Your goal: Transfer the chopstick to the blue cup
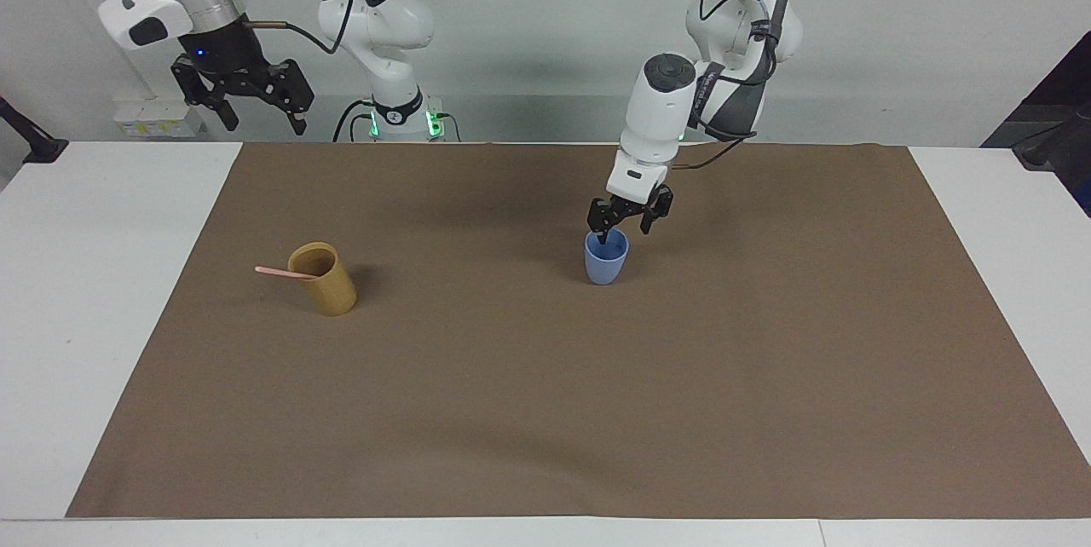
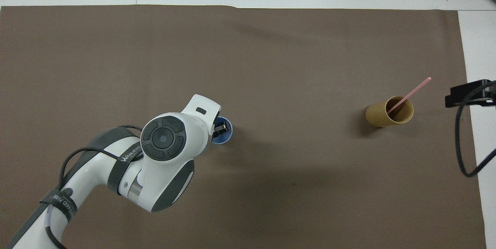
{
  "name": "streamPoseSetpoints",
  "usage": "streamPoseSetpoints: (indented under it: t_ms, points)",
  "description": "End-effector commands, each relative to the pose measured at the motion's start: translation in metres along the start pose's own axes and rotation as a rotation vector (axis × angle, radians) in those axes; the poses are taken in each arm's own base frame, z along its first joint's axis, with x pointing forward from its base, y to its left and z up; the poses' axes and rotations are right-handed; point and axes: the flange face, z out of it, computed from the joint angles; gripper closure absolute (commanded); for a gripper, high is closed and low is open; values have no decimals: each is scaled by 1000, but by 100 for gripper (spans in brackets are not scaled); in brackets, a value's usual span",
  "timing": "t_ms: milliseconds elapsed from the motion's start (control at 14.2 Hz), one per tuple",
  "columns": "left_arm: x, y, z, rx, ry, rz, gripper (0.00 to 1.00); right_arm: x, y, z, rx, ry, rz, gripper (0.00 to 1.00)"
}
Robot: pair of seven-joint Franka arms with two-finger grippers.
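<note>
Now hovering directly over the blue cup, left gripper, fingers spread apart and holding nothing, one fingertip dipping just at the cup's rim while the other hangs outside it on the side toward the left arm's end. Standing upright on the brown mat, that blue cup, roughly mid-table and fairly near the robots; its inside mostly hidden by the arm in the overhead view (only a sliver of rim showing there). Leaning inside the tan cup, a single pink chopstick, lower end down in the cup, upper end sticking out past the rim toward the right arm's end of the table. Sitting well apart from the blue cup, that tan cup, toward the right arm's end and a shade farther from the robots. Waiting high above the table's corner by its own base, right gripper, jaws wide open, holding nothing.
</note>
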Motion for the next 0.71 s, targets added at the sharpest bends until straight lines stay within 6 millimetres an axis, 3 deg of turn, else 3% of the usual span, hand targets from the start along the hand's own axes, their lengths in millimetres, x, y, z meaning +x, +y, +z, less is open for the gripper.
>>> streamPoseSetpoints:
  t_ms: [0, 353, 636]
  points:
    - [21, -3, -52, 46, -25, 8, 0, -3, 3, -1, 18, 1, 1, 0]
    - [88, -78, -149, 97, -91, 223, 0, -3, 3, -1, 18, 1, 1, 0]
    - [130, -167, -208, 102, -112, 262, 0, -3, 3, -1, 18, 1, 1, 0]
